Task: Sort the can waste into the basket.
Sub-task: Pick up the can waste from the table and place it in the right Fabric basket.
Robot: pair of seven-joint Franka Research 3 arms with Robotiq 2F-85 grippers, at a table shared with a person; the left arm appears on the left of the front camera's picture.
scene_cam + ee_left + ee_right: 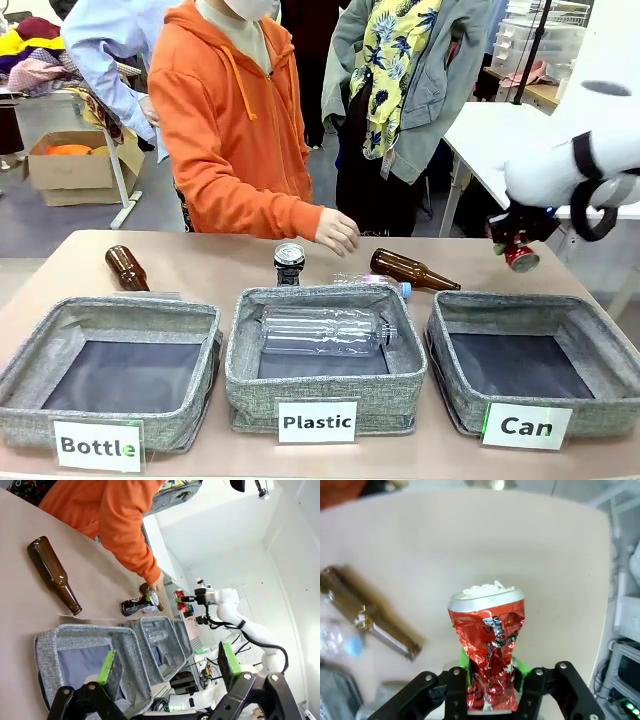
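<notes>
My right gripper [514,243] hangs in the air above the table just behind the grey basket [592,412] labelled "Can", shut on the crushed red can [522,258]. The right wrist view shows that red can [489,645] pinched between the green pads of the gripper [490,681], silver top pointing away, with the table below. A black can [289,263] with a silver top stands upright behind the middle basket, near a person's hand [337,232]. My left gripper [169,662] is open with nothing in it, off to the side of the left basket [80,633]; the black can [140,604] lies farther off.
The "Plastic" basket [326,393] holds a clear bottle [325,330]; the "Bottle" basket [30,420] has a bare floor. Brown bottles lie at the far left [127,268] and far right [412,269] of the table. Another clear bottle [375,283] lies behind the middle basket. People stand at the far side.
</notes>
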